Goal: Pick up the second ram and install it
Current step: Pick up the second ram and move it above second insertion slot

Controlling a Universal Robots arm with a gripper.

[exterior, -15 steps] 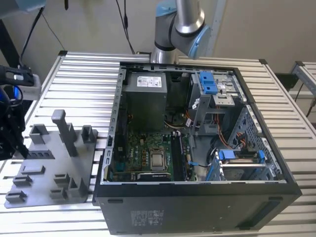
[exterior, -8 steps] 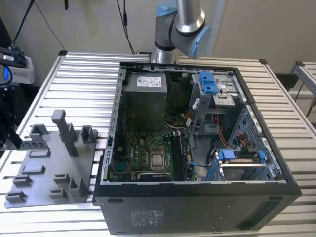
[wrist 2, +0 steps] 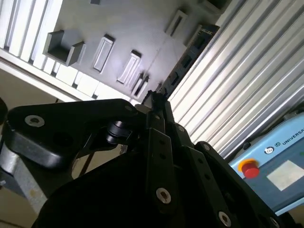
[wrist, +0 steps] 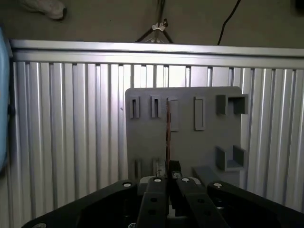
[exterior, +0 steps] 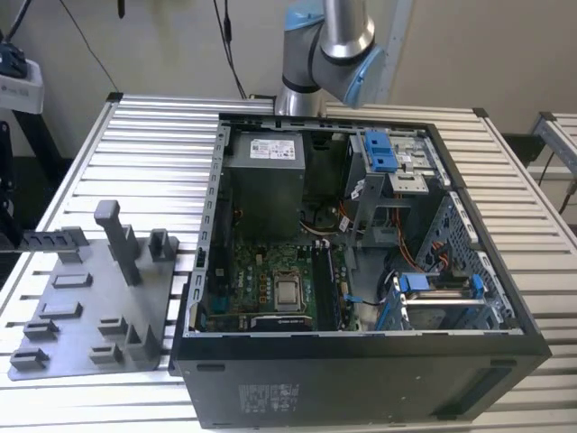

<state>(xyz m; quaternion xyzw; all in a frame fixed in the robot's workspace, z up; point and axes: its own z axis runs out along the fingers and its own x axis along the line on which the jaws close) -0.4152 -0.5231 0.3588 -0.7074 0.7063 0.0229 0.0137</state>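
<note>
The end effector, clamping the second ram, has open counter slats beside the holder plate; its blocks and the computer case obstruct.

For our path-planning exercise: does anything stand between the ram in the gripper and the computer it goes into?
The gripper holds the ram above the grey holder plate. In the exterior view the computer case is open on top, but its side wall rises between the plate and the motherboard: that wall is in the way.
</note>
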